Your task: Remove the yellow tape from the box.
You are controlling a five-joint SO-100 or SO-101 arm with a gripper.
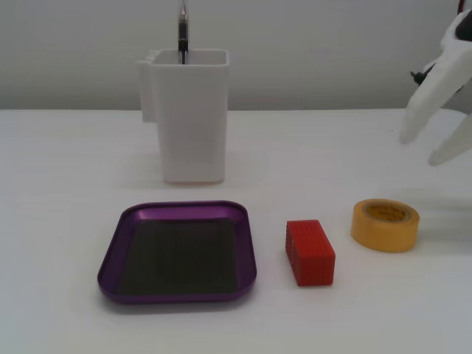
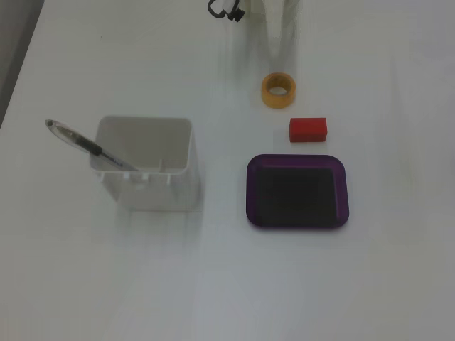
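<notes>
The yellow tape (image 1: 384, 224) (image 2: 278, 90) lies flat on the white table, outside the box. The box (image 1: 177, 211) (image 2: 250, 192), a shallow purple tray with a dark bottom, holds nothing. In one fixed view my white gripper (image 1: 424, 149) hangs in the air above and to the right of the tape, open, with nothing between its fingers. In the other fixed view the gripper (image 2: 281, 39) comes in from the top edge, just beyond the tape, and is hard to make out against the white table.
A red ribbed block (image 1: 310, 251) (image 2: 308, 129) lies between the tape and the box. A tall white container (image 1: 189, 114) (image 2: 146, 162) holding a pen (image 2: 85, 144) stands away from the tray. A dark cable (image 2: 224, 8) shows at the top edge.
</notes>
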